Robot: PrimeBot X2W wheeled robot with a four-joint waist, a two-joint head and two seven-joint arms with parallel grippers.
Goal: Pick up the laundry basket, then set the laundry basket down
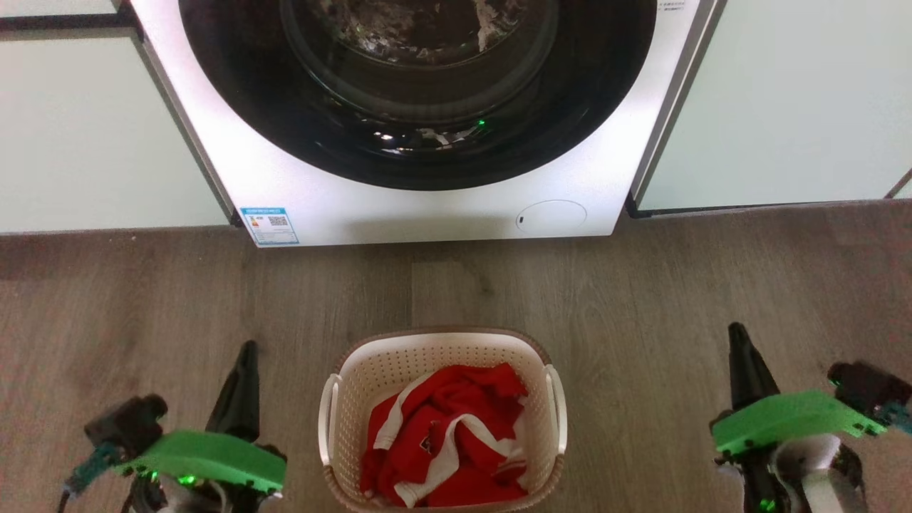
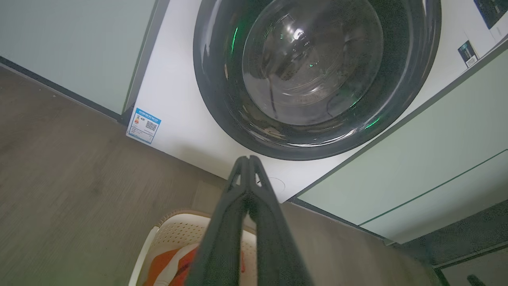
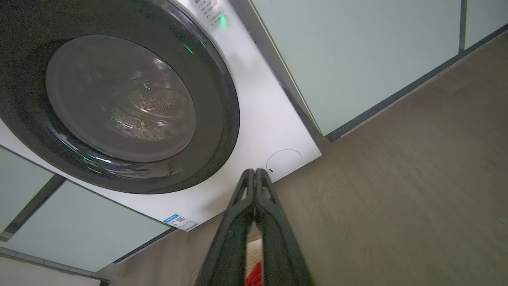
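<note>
The laundry basket [image 1: 377,370], cream-white and perforated with a brown rim and two white side handles, stands on the wooden floor in front of me, holding red and white clothing [image 1: 445,434]. My left gripper [image 1: 247,347] hovers to the basket's left, shut and empty, well apart from the handle. My right gripper [image 1: 736,329] is off to the basket's right, also shut and empty. In the left wrist view the shut left gripper [image 2: 248,158] points over a corner of the basket [image 2: 174,228]. In the right wrist view the right gripper [image 3: 254,171] is closed, with a sliver of the basket's red cloth [image 3: 254,276] visible beyond the fingers.
A white front-loading washing machine [image 1: 427,206] with a dark round door [image 1: 417,92] stands beyond the basket, between pale green cabinet panels [image 1: 92,135]. Bare wooden floor [image 1: 641,285] lies between machine and basket and on both sides.
</note>
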